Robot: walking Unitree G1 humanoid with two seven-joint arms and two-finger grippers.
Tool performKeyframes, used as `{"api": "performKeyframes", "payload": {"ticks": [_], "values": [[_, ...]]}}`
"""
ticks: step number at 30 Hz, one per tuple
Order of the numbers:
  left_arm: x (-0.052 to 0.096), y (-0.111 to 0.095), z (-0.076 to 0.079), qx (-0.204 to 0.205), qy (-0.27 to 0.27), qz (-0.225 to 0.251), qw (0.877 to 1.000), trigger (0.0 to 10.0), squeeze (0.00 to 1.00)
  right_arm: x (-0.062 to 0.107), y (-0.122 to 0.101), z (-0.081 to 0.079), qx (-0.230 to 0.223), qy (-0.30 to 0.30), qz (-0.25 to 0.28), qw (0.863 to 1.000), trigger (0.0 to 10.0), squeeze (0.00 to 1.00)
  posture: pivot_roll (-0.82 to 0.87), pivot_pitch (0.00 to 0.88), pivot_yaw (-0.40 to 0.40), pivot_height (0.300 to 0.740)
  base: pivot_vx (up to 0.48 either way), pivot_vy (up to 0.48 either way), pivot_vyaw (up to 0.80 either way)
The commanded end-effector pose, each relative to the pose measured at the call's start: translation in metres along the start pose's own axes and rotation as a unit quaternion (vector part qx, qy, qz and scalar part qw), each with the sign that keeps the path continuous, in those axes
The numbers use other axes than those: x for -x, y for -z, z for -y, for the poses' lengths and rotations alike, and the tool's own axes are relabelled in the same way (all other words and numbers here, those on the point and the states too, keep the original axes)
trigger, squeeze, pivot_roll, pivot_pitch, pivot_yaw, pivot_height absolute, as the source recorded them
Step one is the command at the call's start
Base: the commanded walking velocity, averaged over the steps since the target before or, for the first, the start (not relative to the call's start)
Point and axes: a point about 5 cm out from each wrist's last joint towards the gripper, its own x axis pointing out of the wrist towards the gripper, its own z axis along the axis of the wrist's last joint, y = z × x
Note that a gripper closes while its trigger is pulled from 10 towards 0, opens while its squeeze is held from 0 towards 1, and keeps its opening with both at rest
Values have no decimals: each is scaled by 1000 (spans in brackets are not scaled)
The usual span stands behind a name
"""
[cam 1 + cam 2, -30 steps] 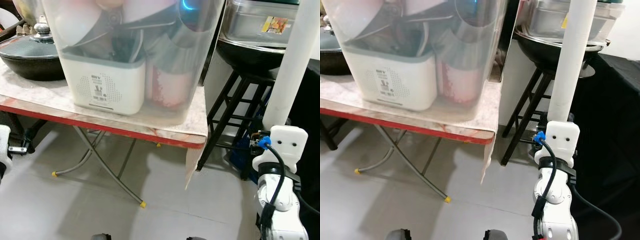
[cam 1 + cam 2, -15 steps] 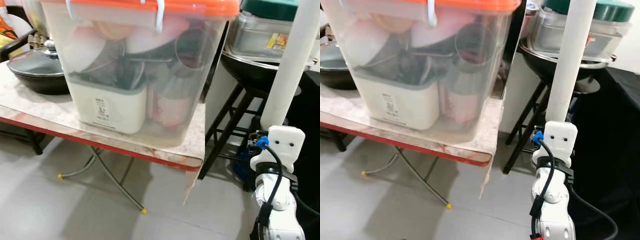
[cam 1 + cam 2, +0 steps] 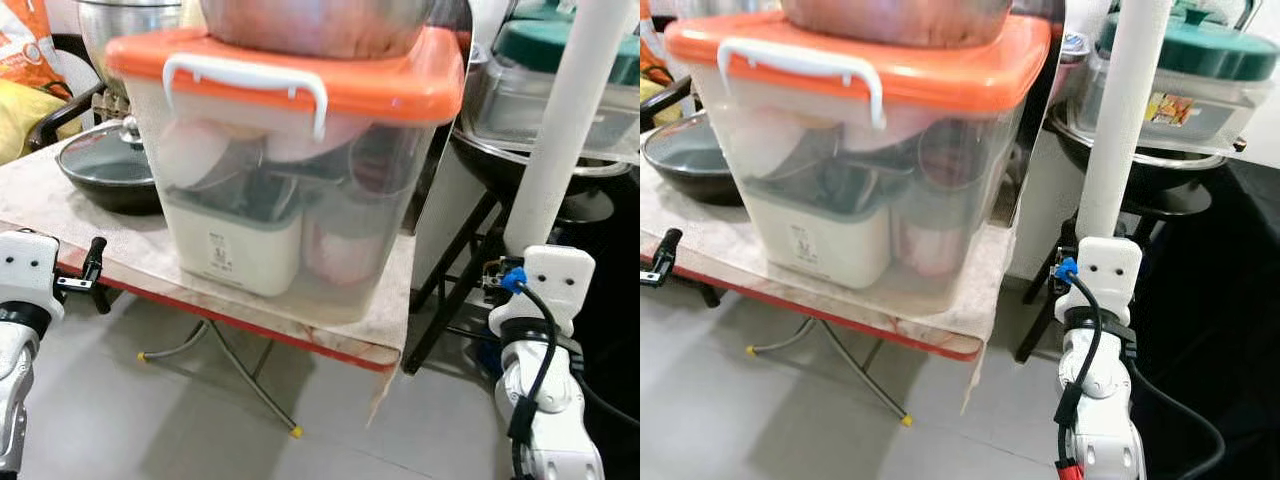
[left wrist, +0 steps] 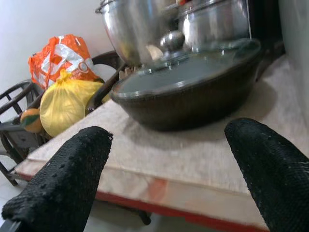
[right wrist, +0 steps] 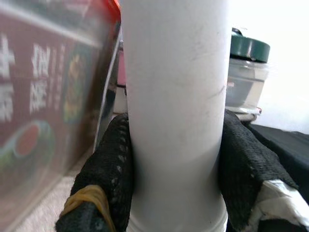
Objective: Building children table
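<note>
A big folding table (image 3: pixel 120 262) with a red edge filled the left side, from nine o'clock to the middle. On it stood a clear plastic box (image 3: pixel 300 190) with an orange lid (image 3: pixel 390 85), full of kitchen things. A dark pan (image 3: pixel 110 175) with a glass lid sat at nine o'clock beside the box.

At three o'clock, a long white tube (image 3: pixel 565 120) stood straight up. It looked like a leg for the children's table. The right gripper (image 5: pixel 174 159) had its two black fingers (image 5: pixel 108 169) squeezed around the tube, one on each side.

At eight o'clock, the left gripper (image 4: pixel 164 179) was near the table's edge. Its fingers were spread wide with nothing between them.

No small table top was in sight, so the building looked barely begun. The robot only carried one part. Joining the parts was probably still left to do.
</note>
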Motion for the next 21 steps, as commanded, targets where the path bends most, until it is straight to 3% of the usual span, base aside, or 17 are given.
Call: {"api": "performKeyframes", "payload": {"ticks": [1, 5, 10, 12, 21], "values": [[0, 1, 7, 3, 14, -3, 1000, 10000, 0, -1, -3, -6, -13, -19, 7, 1000, 0, 0, 69, 0, -110, 724, 0, 0, 0], [2, 1, 11, 10, 26, -5, 1000, 10000, 0, -1, -3, -7, -15, -25, 6, 1000, 0, 0, 68, 0, -111, 729, 0, 0, 0], [21, 4, 48, 51, 128, -23, 990, 10000, 0, 0, -3, -9, -20, -36, 5, 999, 0, 0, 59, 0, -108, 740, 0, 0, 0], [25, 5, 54, 57, 143, -26, 988, 10000, 0, 1, -3, -9, -21, -35, 5, 999, 0, 0, 58, 0, -108, 740, 0, 0, 0], [30, 5, 66, 71, 167, -33, 983, 10000, 0, 4, -1, -10, -28, -36, -2, 999, 0, 0, 59, 0, -110, 740, 0, 0, 0]]}}
